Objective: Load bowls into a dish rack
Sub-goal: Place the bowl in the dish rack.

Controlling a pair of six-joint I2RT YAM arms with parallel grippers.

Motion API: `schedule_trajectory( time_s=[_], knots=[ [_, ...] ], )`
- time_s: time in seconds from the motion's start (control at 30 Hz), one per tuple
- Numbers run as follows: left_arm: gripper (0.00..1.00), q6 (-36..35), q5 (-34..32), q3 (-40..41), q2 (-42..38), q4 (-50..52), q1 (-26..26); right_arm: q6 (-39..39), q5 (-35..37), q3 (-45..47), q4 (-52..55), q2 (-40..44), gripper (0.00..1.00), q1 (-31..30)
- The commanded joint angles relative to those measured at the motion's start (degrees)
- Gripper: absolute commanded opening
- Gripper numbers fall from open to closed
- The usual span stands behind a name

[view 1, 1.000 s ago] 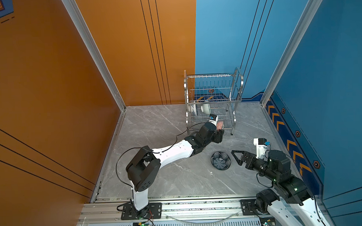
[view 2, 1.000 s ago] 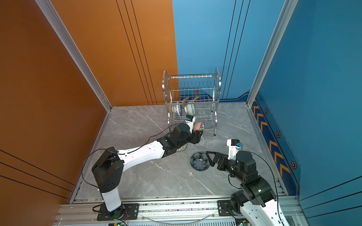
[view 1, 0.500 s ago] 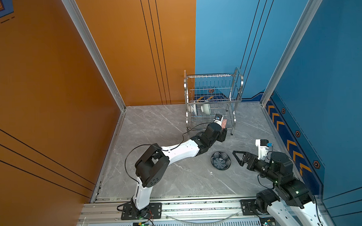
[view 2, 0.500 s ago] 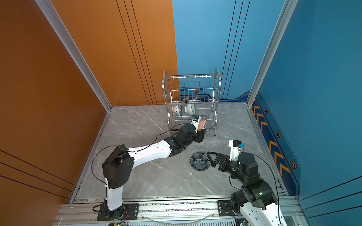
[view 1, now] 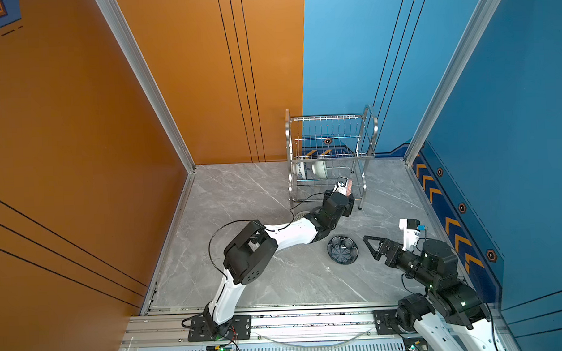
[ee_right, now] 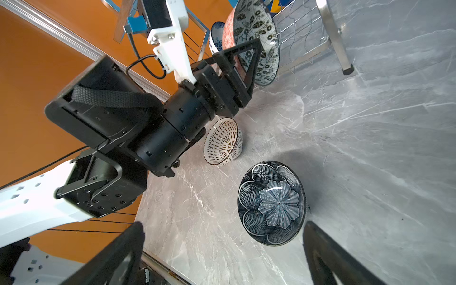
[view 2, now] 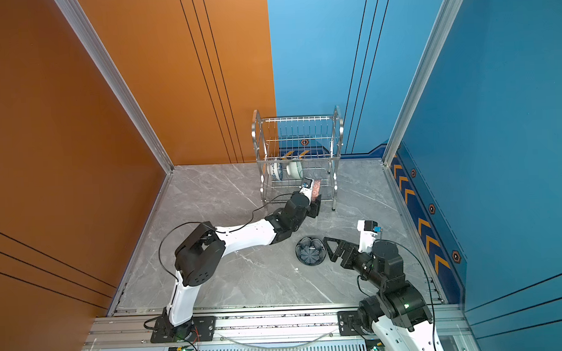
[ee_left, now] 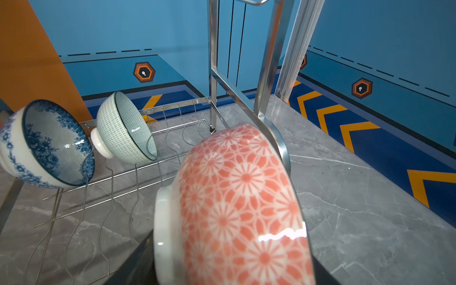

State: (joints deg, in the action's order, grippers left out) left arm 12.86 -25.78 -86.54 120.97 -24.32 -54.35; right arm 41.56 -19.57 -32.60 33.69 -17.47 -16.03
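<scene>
The steel dish rack [view 1: 327, 117] [view 2: 298, 117] stands at the back wall. On its lower shelf [ee_left: 158, 128] a blue-floral bowl [ee_left: 49, 145] and a pale green gridded bowl [ee_left: 123, 130] stand on edge. My left gripper [view 1: 344, 196] [ee_left: 229, 271] is shut on a bowl with a reddish outside [ee_left: 234, 209] and a leaf-patterned inside [ee_right: 256, 37]. It holds it on edge at the lower shelf's front right. A dark navy bowl [view 1: 342, 249] [ee_right: 271, 202] sits upright on the floor. Just beside it my right gripper [view 1: 370, 245] [ee_right: 222, 229] is open and empty.
A white patterned bowl [ee_right: 222, 142] stands upright on the floor under the left arm, mostly hidden in a top view [view 1: 302, 214]. The rack's front right post [ee_left: 267, 74] stands close behind the held bowl. Walls enclose the marble floor [view 1: 270, 279] on three sides.
The left arm has stretched farther toward the rack, carrying the reddish bowl back and to the right, up to the lower shelf. The right arm has barely shifted.
</scene>
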Motion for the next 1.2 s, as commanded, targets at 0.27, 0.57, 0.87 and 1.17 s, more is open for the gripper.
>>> schedule_trajectory(
  time_s=[0.27,0.57,0.87,1.17],
  knots=[
    [0.51,-5.6,-3.6,-2.9,5.3,-18.8,0.0,-0.8,-1.1,-0.9,1.4,0.5,1.0,0.5],
    [0.51,-7.4,-5.0,-9.2,11.2,-20.5,1.2,-1.2,-1.1,-1.4,1.3,0.1,1.0,0.7],
    [0.51,-5.2,-5.2,-13.0,15.0,-20.2,3.5,-1.9,-1.6,-1.8,1.4,-0.8,1.0,0.9],
    [0.51,-5.2,-3.8,-20.3,20.6,-19.6,4.8,-3.2,-2.8,-4.3,1.0,-3.1,1.0,1.3]
  ],
)
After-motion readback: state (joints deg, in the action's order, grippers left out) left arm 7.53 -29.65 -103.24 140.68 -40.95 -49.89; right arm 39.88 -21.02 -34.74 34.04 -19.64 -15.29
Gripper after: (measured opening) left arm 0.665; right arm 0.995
